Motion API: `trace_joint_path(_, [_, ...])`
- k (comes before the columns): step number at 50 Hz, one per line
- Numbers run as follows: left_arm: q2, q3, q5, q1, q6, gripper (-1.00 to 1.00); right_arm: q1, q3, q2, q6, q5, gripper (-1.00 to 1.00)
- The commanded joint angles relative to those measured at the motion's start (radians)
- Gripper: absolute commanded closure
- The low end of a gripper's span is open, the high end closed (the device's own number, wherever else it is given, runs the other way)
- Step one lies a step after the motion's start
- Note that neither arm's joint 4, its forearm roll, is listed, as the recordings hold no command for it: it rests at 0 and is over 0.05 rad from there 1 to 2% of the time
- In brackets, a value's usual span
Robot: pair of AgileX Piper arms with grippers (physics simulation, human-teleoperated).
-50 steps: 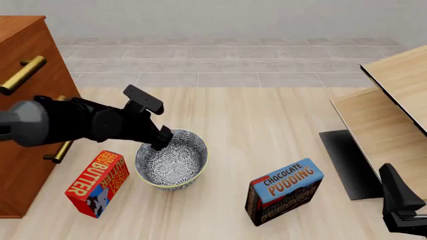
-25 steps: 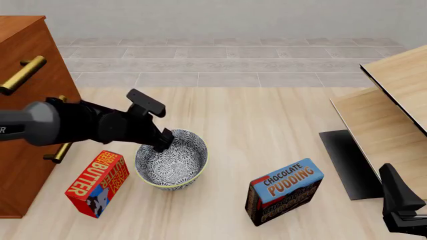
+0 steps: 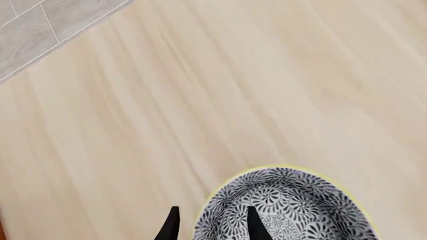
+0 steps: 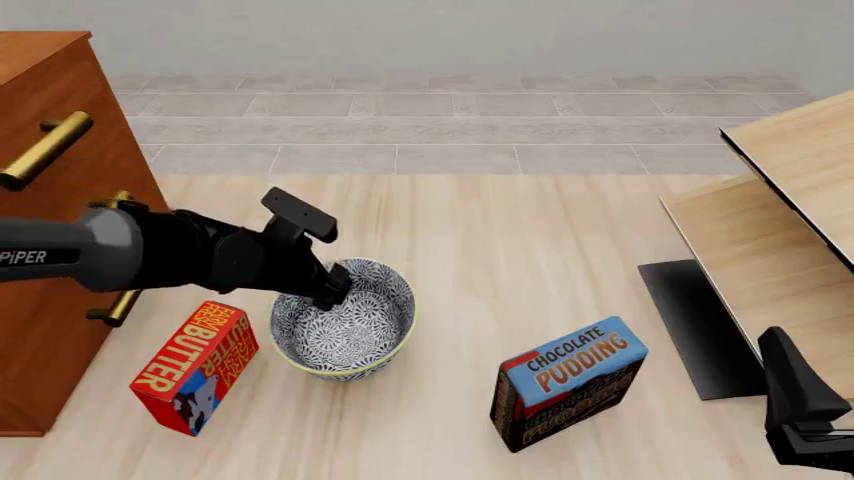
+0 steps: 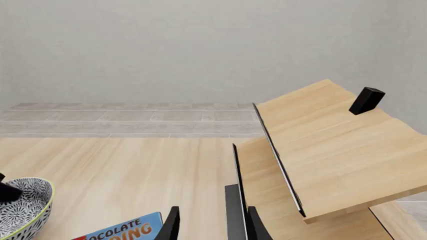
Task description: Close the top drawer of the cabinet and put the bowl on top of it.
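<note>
The left gripper (image 4: 328, 287) is straddling the far-left rim of the bowl (image 4: 344, 318), one black fingertip (image 3: 254, 224) dipping inside the patterned wall and the other (image 3: 171, 225) standing just outside it on the pale table (image 4: 534, 250); the jaws are parted around the rim, and whether they are pressing it cannot be told. The bowl, blue-and-white with a yellowish lip, is sitting on the table near the middle-left, not on the cabinet (image 4: 54, 260). That reddish-brown chest is standing at the far left edge, its top drawer (image 4: 60, 120) showing a brass bar handle (image 4: 43, 150) angled toward the camera. A red butter box (image 4: 195, 366) is lying tilted just left of the bowl, near the cabinet's foot. A blue chocolate pudding box (image 4: 569, 383) is resting to the bowl's right, well apart from it. The right gripper (image 5: 210, 225) is idling at the near-right corner, its fingers spread with nothing between them, facing pale light-wood furniture (image 5: 327, 150) that is rising along the right side.
</note>
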Motion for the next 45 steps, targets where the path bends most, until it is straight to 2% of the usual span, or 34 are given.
trace_joint_path(1, [0.025,-0.002,-0.014,0.000,-0.001,-1.00,0.000,0.000,-0.006,0.000,0.005,-1.00])
trace_joint_path(31, [0.074,0.001,-0.028,0.003,0.003,-1.00,0.000,0.000,-0.006,0.000,0.006,-1.00])
trace_joint_path(32, [0.072,0.000,-0.026,0.005,0.002,1.00,0.000,0.000,-0.005,0.000,0.005,-1.00])
trace_joint_path(39, [0.021,-0.010,0.001,0.011,0.006,1.00,0.000,0.000,-0.006,0.000,0.006,-1.00])
trace_joint_path(45, [-0.031,-0.108,0.065,0.035,-0.072,1.00,0.000,0.000,-0.006,0.000,0.006,-1.00])
